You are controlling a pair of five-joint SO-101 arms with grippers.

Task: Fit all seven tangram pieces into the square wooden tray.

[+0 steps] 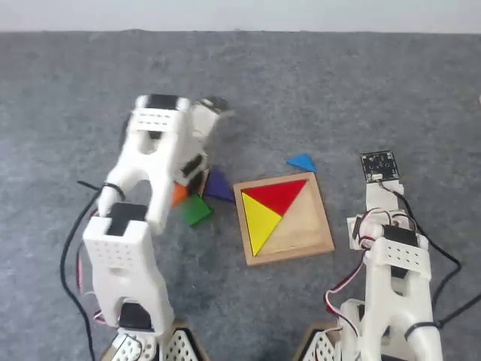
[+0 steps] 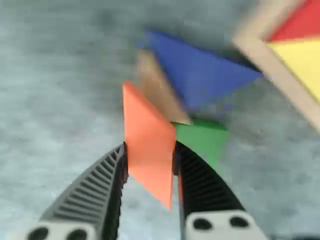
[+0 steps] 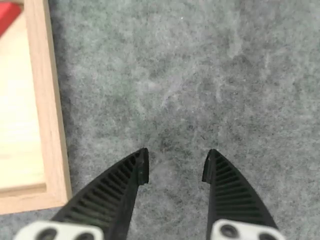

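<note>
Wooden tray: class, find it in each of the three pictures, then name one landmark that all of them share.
High view: the wooden tray lies mid-table, between the two arms.
Left wrist view: its corner rim sits beyond the blue piece, away from the left gripper.
Right wrist view: its rim runs beside the right gripper, not touching it.
Shared landmark: the red piece in the tray.

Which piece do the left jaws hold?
The orange piece, pinched between the jaws; the green piece, blue triangle and tan piece lie free beside it.
</note>
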